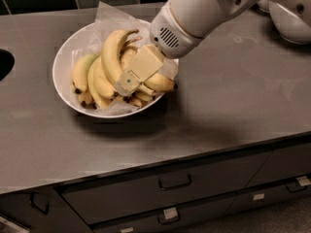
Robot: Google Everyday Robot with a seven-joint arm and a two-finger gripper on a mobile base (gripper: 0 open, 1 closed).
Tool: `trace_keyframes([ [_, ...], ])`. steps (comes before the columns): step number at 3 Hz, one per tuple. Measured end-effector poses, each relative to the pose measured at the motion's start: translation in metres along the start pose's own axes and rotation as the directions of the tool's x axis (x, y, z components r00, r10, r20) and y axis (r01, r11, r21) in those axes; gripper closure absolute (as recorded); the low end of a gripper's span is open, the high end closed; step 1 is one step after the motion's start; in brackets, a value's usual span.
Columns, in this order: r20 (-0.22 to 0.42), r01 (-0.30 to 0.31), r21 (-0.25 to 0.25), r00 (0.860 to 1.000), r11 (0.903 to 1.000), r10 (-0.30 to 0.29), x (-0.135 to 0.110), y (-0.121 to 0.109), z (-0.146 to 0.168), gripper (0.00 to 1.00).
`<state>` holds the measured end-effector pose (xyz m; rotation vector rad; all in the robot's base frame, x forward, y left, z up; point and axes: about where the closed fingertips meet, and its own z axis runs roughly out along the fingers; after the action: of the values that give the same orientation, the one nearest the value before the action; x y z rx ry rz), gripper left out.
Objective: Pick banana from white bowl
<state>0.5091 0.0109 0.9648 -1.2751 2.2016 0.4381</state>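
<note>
The white bowl, wide and shallow and lined with crinkled white paper, sits on the grey counter at the left of centre. It holds a bunch of yellow bananas. The banana is the longest one, strongly curved, with its bent brown-tipped stem pointing up and right. A greenish banana lies at the bunch's left. My gripper reaches down from the upper right over the bunch. It hovers above the right side of the long banana and covers part of the shorter bananas.
Another white bowl shows in part at the back right. A dark sink opening is at the left edge. The counter's front edge runs above drawers with handles. A dark tiled wall is behind.
</note>
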Motion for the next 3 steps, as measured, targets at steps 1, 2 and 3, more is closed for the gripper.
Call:
trace_keyframes([
  [1,0.007,0.000,0.025,1.000,0.9997,0.000,-0.013,0.005,0.003,0.00],
  [2,0.027,-0.026,0.065,0.999,0.9975,0.025,-0.028,0.009,0.010,0.00],
  [3,0.032,-0.043,0.084,0.999,0.9956,0.041,-0.034,0.010,0.015,0.00],
])
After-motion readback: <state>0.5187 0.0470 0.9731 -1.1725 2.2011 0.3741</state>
